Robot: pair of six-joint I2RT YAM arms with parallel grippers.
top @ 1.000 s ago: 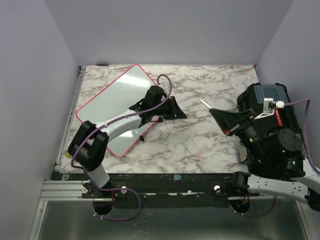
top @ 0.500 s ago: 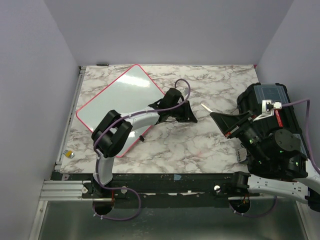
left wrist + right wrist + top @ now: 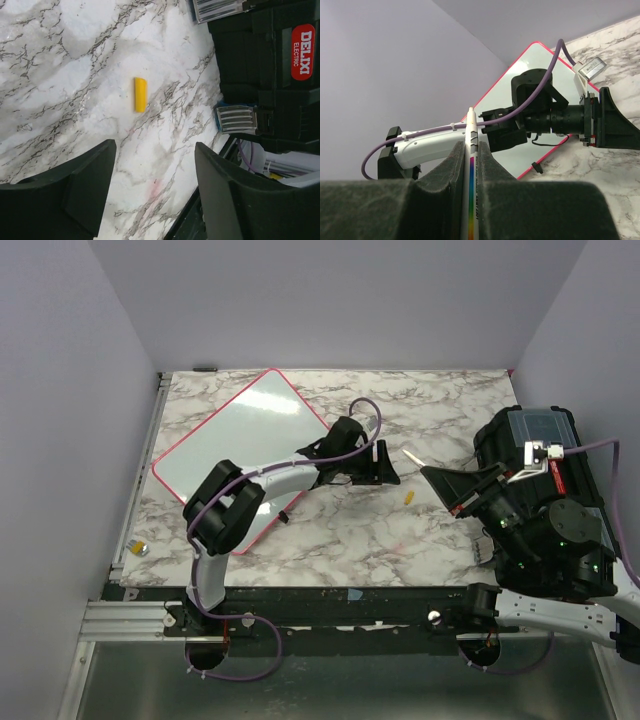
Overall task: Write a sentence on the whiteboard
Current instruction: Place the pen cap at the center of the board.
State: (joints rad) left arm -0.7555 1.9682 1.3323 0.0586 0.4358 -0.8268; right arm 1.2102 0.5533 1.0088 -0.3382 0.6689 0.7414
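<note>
- Two arms show in the top view. The whiteboard (image 3: 240, 455) lies flat on the left half of the marble table (image 3: 330, 530), its long axis running from near-left to far-right, and the left arm crosses its near-right part.
- The left gripper (image 3: 390, 468) points right, past the board's edge, over bare marble. A small yellow cap (image 3: 408, 497) lies on the table just beyond it.
- The right gripper (image 3: 440, 480) faces left, with a white marker (image 3: 412, 457) sticking out toward the left gripper, tip up and to the left.
- Left wrist view: the left gripper (image 3: 154, 147) has its jaws apart and holds nothing. The cap (image 3: 140, 94) lies loose on the marble ahead of them, its long axis pointing away from the camera.
- Right wrist view: the right gripper (image 3: 471, 150) is clamped on the marker (image 3: 471, 165), which points up and away toward the left arm. The whiteboard (image 3: 532, 57) lies behind that arm, a corner toward the far wall.
</note>
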